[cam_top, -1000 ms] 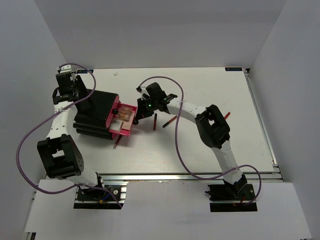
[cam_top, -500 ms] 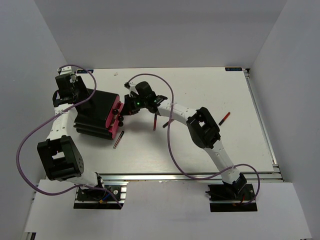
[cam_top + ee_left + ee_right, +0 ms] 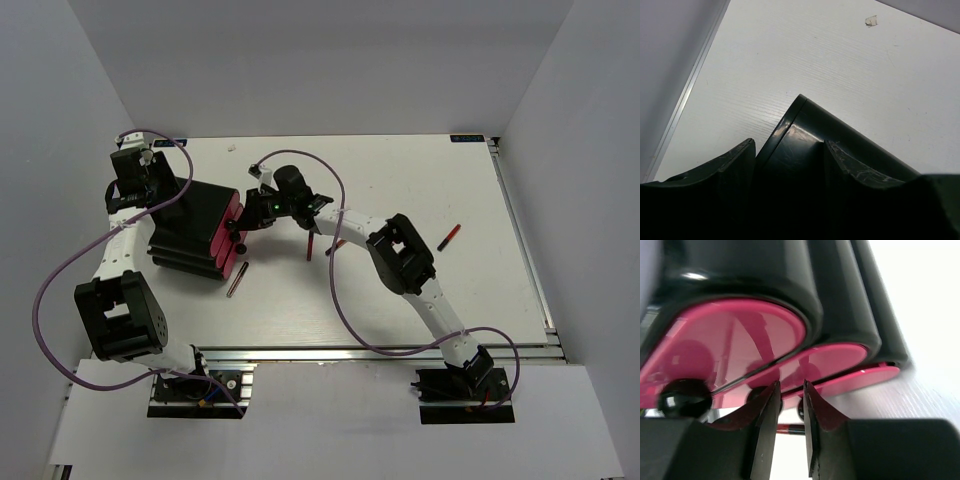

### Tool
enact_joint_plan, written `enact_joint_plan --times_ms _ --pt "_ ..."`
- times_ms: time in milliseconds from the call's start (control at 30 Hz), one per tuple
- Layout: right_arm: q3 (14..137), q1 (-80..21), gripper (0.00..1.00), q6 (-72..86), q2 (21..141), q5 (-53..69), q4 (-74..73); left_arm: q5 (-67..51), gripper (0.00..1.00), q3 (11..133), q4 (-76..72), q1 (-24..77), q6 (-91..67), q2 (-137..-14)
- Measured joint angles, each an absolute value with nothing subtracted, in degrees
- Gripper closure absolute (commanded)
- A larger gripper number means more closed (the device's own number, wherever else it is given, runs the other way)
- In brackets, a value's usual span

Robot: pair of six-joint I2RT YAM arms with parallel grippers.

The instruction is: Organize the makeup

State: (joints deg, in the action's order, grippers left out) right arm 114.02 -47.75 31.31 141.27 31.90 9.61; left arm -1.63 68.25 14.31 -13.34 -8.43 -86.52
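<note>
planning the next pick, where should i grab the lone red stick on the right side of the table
Grip the stick at mid-length, coming from straight above and closing across its diagonal line. It lies flat, slim and apart from everything, so there is room on both sides.

overhead view, both wrist cameras close on box (image 3: 195,218)

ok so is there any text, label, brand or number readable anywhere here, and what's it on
No text can be read in any view.
Dark strip at the far edge of the table: possibly a label, too small to read.
Black box and its pink drawer fronts: no print shows.
Red-and-black pencil: too small to show any marking.
</note>
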Motion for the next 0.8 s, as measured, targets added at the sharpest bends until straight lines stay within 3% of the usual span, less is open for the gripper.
enact_joint_plan --times_ms 167,367,600,800 --pt "114.0 -47.5 0.76 31.9 141.3 33.8 11.1 -1.7 0.34 68.2 14.3 -13.3 -8.6 -86.5" --pt "111.4 -47.6 0.76 28.8 140.9 32.0 10.5 -1.8 0.34 68.5 14.1 -13.3 -9.5 -86.8" --pt "101.7 -47.3 0.51 26.2 138.8 31.4 10.5 -2.1 0.33 69.2 14.3 -13.3 -10.5 -87.6" --pt "101.5 -47.3 0.4 26.2 138.8 32.2 11.4 -2.2 0.32 69.5 14.3 -13.3 -10.9 -88.2"
